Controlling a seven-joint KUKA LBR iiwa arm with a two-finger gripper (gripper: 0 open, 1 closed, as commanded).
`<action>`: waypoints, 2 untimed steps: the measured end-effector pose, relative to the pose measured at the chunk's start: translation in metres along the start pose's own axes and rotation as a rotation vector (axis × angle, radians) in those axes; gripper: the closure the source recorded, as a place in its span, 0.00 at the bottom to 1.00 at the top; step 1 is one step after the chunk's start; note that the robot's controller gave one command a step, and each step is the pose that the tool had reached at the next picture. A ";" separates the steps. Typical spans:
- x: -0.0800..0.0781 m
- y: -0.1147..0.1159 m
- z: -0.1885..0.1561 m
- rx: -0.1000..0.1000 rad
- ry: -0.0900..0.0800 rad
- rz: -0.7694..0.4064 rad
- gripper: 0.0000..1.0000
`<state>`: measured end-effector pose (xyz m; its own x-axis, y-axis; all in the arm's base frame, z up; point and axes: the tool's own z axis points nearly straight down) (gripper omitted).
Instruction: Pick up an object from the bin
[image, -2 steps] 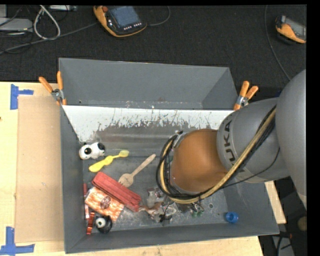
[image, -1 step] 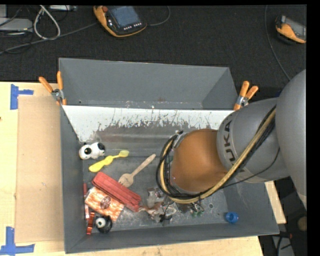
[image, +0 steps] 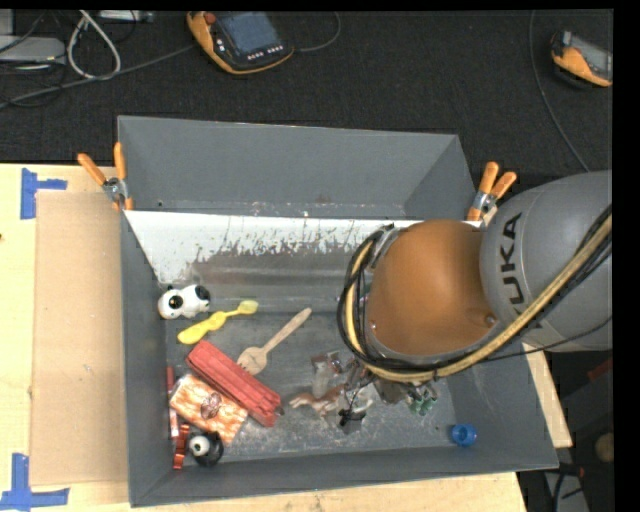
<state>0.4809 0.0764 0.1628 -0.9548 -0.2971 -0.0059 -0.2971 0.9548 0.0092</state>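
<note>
1 arm (image: 545, 265) sat over the right half of the grey bin (image: 140, 400). Its orange cover (image: 430, 290) and looped cables hid most of the wrist. The gripper (image: 348, 410) was low in the bin, at the front-middle of the floor, with dark parts poking out beneath the cover. State of the fingers could not be told, since they were mixed up with dark clutter and the cover's shadow.

Right at the gripper lay a small brown-grey jumble (image: 318, 385), kind unclear, touching or just beside the gripper on the view's left. Whether anything sat between the fingers could not be told. A small green piece (image: 425, 402) lay just beside the gripper on the other side, under the cover's edge. A blue cap-like piece (image: 461, 434) lay alone near the front right corner.

Left of the jumble was a wooden fork (image: 272, 340), lying at a slant, its tined end touching or just beside a red ridged block (image: 237, 383). The block's long lower-left side rested against an orange patterned packet (image: 205, 408). Below the packet sat a small black-and-white round thing (image: 205, 449), and a thin red piece (image: 174, 425) lay along the left wall. Farther back on the left lay a yellow plastic spoon (image: 215, 321), with a white ball with black patches (image: 183, 300) just beside it. Those 2 were well apart from the gripper.
</note>
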 end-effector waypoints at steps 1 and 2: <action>-0.003 0.001 -0.015 0.001 -0.006 -0.004 1.00; -0.001 -0.019 -0.066 -0.001 0.001 0.003 1.00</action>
